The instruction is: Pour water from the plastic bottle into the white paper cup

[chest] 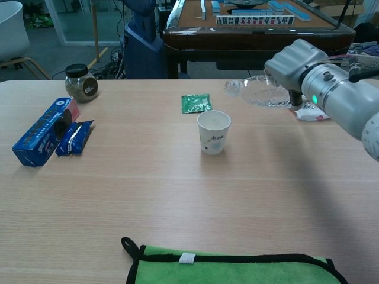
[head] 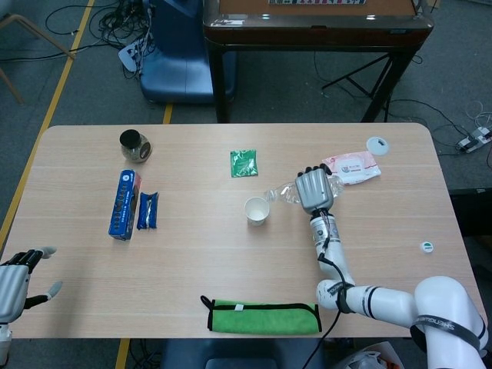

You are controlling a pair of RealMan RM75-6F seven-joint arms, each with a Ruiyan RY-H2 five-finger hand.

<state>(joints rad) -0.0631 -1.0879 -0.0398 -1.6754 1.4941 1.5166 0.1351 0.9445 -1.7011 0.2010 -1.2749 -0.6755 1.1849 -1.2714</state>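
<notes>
A white paper cup stands upright near the table's middle. My right hand grips a clear plastic bottle, uncapped and lying nearly level in the air. Its open mouth points left, above and just right of the cup. My left hand hovers at the table's near left corner, fingers apart, holding nothing; the chest view does not show it.
A blue box and blue packet lie at the left, a dark-lidded jar behind them. A green sachet lies behind the cup, a wipes pack and white lid far right, a green cloth at the near edge.
</notes>
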